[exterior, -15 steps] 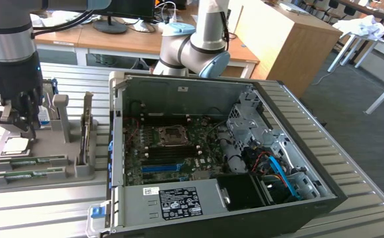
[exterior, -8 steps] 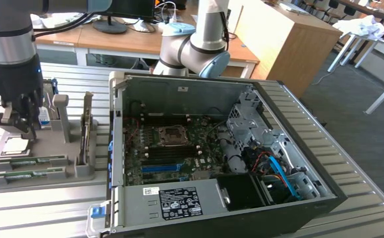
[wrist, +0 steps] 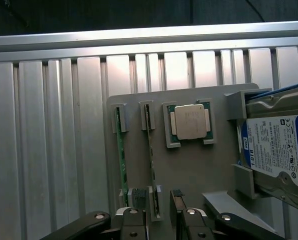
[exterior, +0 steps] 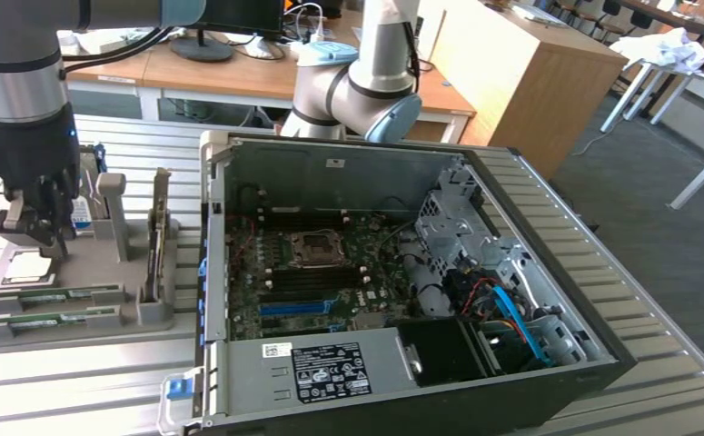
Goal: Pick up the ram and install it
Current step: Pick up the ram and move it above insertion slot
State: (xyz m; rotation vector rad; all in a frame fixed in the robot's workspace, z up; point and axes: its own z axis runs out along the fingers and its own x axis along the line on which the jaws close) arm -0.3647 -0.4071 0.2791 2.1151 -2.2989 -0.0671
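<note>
You have the fingers (wrist: 134,220) wide over the ram (wrist: 150,150), which stands on edge in its tray (wrist: 189,170) for gripping.

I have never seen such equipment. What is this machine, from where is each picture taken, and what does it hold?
This is a robot arm with a two-fingered gripper. The exterior view comes from a camera off the arm and shows an open computer case. The wrist view looks from the arm itself onto a grey holder with two green ram sticks, a square processor and a blue-labelled hard drive. The gripper is open, over one stick's end, and holds nothing.
</note>
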